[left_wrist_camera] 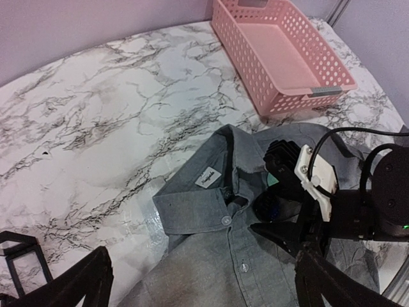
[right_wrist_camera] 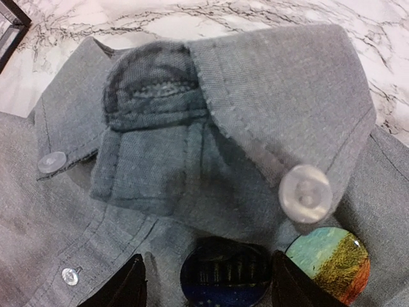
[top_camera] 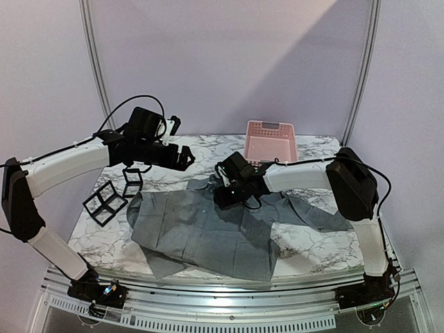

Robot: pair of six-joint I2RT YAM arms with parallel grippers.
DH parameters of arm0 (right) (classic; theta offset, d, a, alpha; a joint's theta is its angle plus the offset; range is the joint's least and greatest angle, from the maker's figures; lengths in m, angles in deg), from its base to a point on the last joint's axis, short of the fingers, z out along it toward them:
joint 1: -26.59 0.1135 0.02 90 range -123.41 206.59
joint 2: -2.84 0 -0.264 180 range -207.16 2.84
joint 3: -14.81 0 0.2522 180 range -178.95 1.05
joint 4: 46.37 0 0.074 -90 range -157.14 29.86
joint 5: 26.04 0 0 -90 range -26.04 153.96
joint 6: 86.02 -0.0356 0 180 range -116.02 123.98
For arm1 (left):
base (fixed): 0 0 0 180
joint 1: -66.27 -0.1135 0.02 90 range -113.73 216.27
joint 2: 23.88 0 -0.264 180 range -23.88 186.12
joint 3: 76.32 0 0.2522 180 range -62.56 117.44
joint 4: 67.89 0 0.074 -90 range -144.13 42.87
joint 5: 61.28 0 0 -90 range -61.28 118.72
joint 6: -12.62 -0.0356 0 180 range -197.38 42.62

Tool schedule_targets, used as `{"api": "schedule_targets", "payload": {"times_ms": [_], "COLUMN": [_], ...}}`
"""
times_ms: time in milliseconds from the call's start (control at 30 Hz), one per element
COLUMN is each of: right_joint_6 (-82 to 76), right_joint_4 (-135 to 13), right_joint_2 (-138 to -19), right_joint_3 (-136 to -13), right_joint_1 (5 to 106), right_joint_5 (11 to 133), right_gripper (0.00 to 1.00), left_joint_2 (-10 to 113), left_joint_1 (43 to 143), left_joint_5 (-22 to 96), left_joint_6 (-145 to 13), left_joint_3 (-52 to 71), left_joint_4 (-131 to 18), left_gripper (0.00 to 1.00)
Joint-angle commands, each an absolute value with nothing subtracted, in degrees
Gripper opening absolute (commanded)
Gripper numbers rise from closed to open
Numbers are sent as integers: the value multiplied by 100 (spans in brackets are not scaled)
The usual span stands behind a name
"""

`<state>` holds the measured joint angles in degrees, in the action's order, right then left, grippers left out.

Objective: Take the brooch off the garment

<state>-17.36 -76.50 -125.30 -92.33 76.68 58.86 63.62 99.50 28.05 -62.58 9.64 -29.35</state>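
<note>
The grey garment [top_camera: 201, 229] is a button shirt lying flat on the marble table, collar toward the back. My right gripper [top_camera: 225, 194] is down on the collar area. In the right wrist view it [right_wrist_camera: 209, 278] stands open, and a round dark blue brooch [right_wrist_camera: 223, 272] pinned to the garment [right_wrist_camera: 268, 96] lies between its fingers. The left finger [right_wrist_camera: 124, 288] is a little apart from the brooch; the right finger [right_wrist_camera: 294, 284] is at its edge. A second round brooch [right_wrist_camera: 329, 262], teal, yellow and orange, sits just to the right. My left gripper [top_camera: 182, 158] hovers open above the table's back left.
A pink perforated basket [top_camera: 270, 141] stands at the back of the table, beyond the collar. Black wire cube frames [top_camera: 104, 201] sit on the left side of the table next to the garment's sleeve. The table's front edge runs just below the shirt hem.
</note>
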Motion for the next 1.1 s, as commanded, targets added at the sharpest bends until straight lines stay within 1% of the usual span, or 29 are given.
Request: {"api": "schedule_targets", "payload": {"times_ms": [0,167,467,733,900,1067], "right_joint_6": [-1703,-1632,-1326,-1338,-1415,-1447], "right_joint_4": [-7953,-7945,-7969,-8088,-8055,-8020], "right_joint_2": [-12741,-12743,-12702,-12820,-12782,-12744], "right_joint_3": [-9295,-9262,-9185,-9190,-9097,-8942], "right_joint_1": [7598,7606,7755,7846,7855,7857], "right_joint_5": [5733,5826,5499,5462,5485,5357], "right_gripper": [65,65,63,63,59,53], "left_joint_2": [6438,6446,6486,6488,6483,6451], "left_joint_1": [9940,9941,9940,9943,9941,9948], "left_joint_5": [2828,2828,2828,2827,2828,2826], "left_joint_6": [-6253,-6250,-6248,-6249,-6251,-6252], "left_joint_3": [924,924,933,933,938,933], "left_joint_4": [-2903,-2894,-2892,-2892,-2894,-2882], "left_gripper": [99,100,100,100,100,100]}}
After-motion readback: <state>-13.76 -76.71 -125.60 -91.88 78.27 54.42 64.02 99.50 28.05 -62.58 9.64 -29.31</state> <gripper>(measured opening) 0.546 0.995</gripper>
